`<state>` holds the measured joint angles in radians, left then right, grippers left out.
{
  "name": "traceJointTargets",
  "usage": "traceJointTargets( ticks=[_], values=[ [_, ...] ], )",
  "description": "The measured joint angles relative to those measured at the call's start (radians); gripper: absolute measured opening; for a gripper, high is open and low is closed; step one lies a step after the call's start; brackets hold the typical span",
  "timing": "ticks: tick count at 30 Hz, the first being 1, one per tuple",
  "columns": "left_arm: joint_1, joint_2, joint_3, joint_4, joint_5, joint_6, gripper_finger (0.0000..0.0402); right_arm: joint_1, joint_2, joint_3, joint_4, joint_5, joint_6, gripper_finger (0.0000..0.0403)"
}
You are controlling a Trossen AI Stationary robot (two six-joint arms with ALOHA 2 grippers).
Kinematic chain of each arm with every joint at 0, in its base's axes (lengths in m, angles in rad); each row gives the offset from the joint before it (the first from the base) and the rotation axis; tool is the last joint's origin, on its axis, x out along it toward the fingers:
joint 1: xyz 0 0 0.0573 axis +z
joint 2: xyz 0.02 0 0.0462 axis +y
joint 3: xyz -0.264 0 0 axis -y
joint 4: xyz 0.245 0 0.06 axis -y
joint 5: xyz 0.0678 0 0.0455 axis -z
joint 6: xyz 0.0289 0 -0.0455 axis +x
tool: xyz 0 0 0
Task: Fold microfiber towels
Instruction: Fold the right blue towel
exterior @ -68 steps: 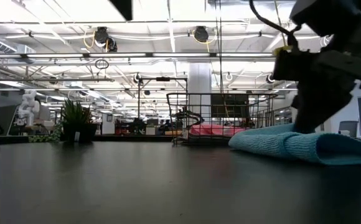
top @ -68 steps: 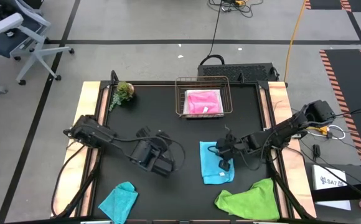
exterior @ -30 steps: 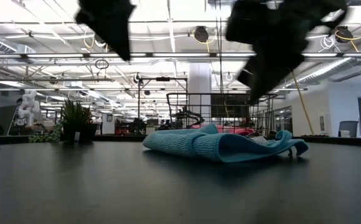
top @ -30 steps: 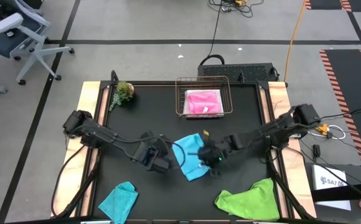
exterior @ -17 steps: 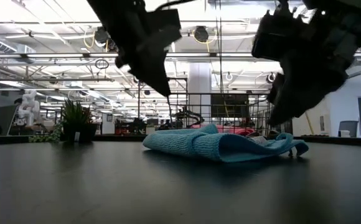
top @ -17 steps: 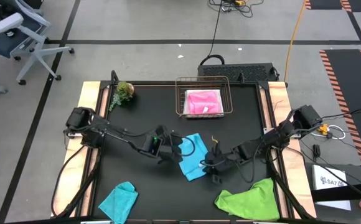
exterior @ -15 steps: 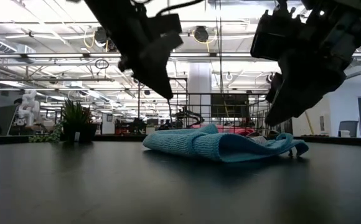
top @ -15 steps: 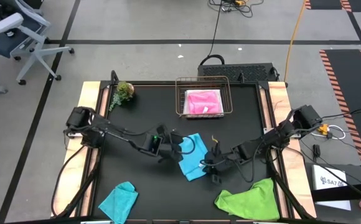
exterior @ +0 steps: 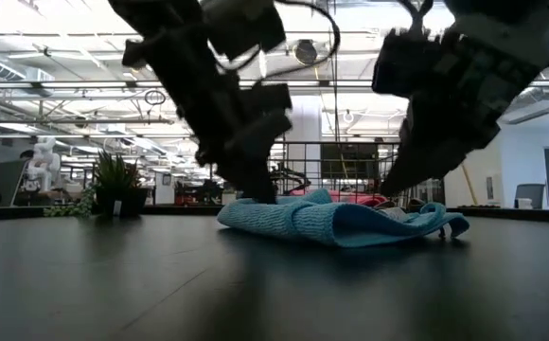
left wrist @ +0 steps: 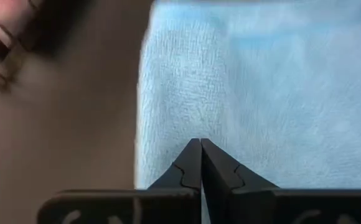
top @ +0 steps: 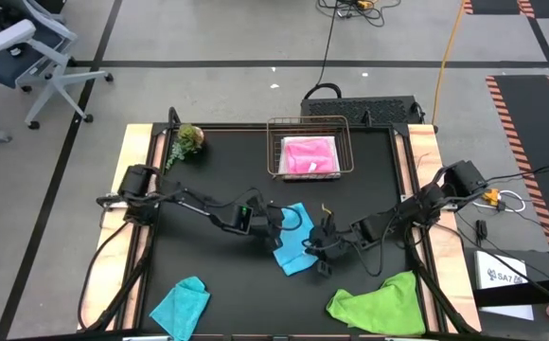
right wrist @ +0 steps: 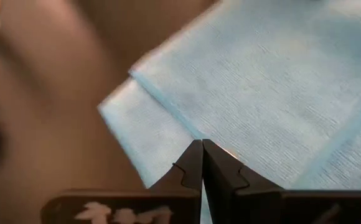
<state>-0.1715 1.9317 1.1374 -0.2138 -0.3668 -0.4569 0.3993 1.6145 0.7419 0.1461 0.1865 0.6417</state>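
Observation:
A sky blue towel (top: 296, 244) lies folded on the black table's middle, its layers flat on the top (exterior: 341, 224). My left gripper (top: 276, 232) is shut, and its tips (left wrist: 200, 143) are down on the towel's left part. My right gripper (top: 316, 256) is shut and slants down at the towel's near right edge (right wrist: 168, 106), where a lower layer sticks out from under the upper one. A pink towel (top: 309, 154) lies folded in the wire basket (top: 274, 152). A teal towel (top: 182, 305) and a lime green towel (top: 380, 303) lie crumpled at the near edge. My left gripper presses its shut fingertips (exterior: 258, 194) on the sky blue towel's top layer close to its left edge (left wrist: 152, 124), slanting down from the table's left. The towel lies flat on the table under them. My right gripper is shut just over the upper layer's edge (right wrist: 187, 134). I cannot tell whether it touches.
A small green plant (top: 189, 139) stands at the far left corner. The wire basket stands at the far middle. Bare black table (top: 208, 284) lies between the blue towel and the two towels at the near edge.
My left gripper has come down and toward the table's right, from beside the towel onto its left part, tipping steeper. My right gripper has drawn off the towel's top toward the near right edge and sunk a little. The sky blue towel has moved left to the table's middle.

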Motion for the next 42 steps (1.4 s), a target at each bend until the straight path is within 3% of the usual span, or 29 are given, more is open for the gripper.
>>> traceJointTargets(
  ticks=[12, 20, 25, 32, 37, 42],
  values=[
    [-0.073, 0.041, 0.003, -0.043, 0.075, -0.180, 0.0006, -0.005, 0.051, -0.059, -0.051, -0.001, -0.012, 0.0000],
    [-0.214, 0.042, 0.003, -0.045, 0.098, -0.402, 0.0005, -0.067, 0.005, -0.097, -0.069, -0.009, -0.250, 0.0000],
    [-0.266, 0.044, 0.002, -0.044, 0.050, -0.471, 0.0004, -0.135, -0.072, -0.102, -0.096, -0.113, -0.382, 0.0000],
    [-0.233, 0.036, 0.000, -0.054, -0.005, -0.457, 0.0003, -0.158, -0.241, -0.103, -0.055, -0.314, -0.231, 0.0000],
    [-0.181, 0.024, -0.003, -0.038, -0.020, -0.440, 0.0003, -0.090, -0.277, -0.101, -0.047, -0.229, -0.153, 0.0000],
    [-0.149, 0.006, -0.003, 0.001, -0.020, -0.408, 0.0006, -0.021, -0.221, -0.101, -0.023, -0.133, -0.053, 0.0000]
  ],
)
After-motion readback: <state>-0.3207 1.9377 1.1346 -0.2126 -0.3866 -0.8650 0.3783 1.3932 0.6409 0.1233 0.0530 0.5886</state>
